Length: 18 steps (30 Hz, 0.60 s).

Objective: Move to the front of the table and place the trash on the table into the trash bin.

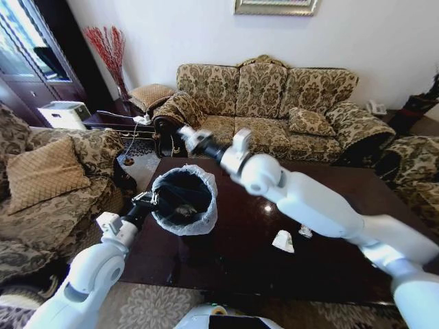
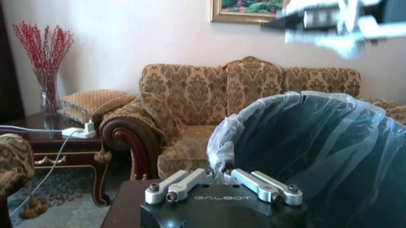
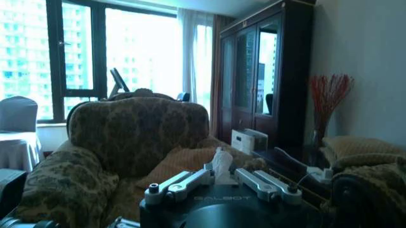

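The trash bin (image 1: 201, 218), black with a white bag over its rim, stands tilted at the left end of the dark table (image 1: 336, 195). My left gripper (image 1: 148, 200) is shut on the bin's left rim; in the left wrist view the gripper (image 2: 222, 176) pinches the bag edge of the bin (image 2: 317, 152). My right gripper (image 1: 186, 139) reaches out above the bin's far side, shut on a crumpled white paper piece (image 3: 221, 162). Two white pieces of trash (image 1: 283, 240) lie on the table to the right of the bin.
A patterned sofa (image 1: 274, 103) runs behind the table, with armchairs at the left (image 1: 48, 178) and right (image 1: 411, 171). A side table (image 1: 116, 122) with a vase and cables stands at the back left. A rug lies before the table's near edge.
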Available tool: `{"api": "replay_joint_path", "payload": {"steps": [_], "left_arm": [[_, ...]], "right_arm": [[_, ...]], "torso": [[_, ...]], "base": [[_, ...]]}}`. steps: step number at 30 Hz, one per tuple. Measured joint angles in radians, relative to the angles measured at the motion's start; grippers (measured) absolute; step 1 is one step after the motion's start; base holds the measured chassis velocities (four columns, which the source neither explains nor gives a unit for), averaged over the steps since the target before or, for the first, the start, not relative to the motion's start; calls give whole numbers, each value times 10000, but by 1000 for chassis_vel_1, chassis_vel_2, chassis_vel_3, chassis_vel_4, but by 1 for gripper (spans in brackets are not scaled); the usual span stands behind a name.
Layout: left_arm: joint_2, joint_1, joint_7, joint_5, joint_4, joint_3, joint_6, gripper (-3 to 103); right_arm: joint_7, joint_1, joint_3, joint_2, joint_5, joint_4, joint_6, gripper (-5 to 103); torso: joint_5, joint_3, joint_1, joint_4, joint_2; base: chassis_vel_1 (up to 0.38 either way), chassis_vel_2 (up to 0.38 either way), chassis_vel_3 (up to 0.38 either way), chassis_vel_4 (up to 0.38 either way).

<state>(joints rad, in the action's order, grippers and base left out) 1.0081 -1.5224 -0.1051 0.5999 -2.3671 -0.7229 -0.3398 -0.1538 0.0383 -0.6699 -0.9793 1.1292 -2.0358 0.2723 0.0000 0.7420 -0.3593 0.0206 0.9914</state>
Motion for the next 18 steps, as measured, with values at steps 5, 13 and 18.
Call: {"api": "replay_joint_path", "payload": {"steps": [5,13,18], "left_arm": [[10,0,11,0,-4,-21,1,3],[15,5,-2,3,0,-111,26,3],[5,75,-36,-4,31,-105,4,3]], "right_arm": [[-375,-196,-651,-52,-95,-277,88,-1],[-394,-205,-701,-86,-280,-184,168,32],[-397,-248,-649,46,-283,-224,159,48]], "torso": [[3,0,0,0,0],[1,0,0,2,0],[0,0,0,2,0]], "base": [[0,0,0,0],[0,0,0,0],[0,0,0,0]]}}
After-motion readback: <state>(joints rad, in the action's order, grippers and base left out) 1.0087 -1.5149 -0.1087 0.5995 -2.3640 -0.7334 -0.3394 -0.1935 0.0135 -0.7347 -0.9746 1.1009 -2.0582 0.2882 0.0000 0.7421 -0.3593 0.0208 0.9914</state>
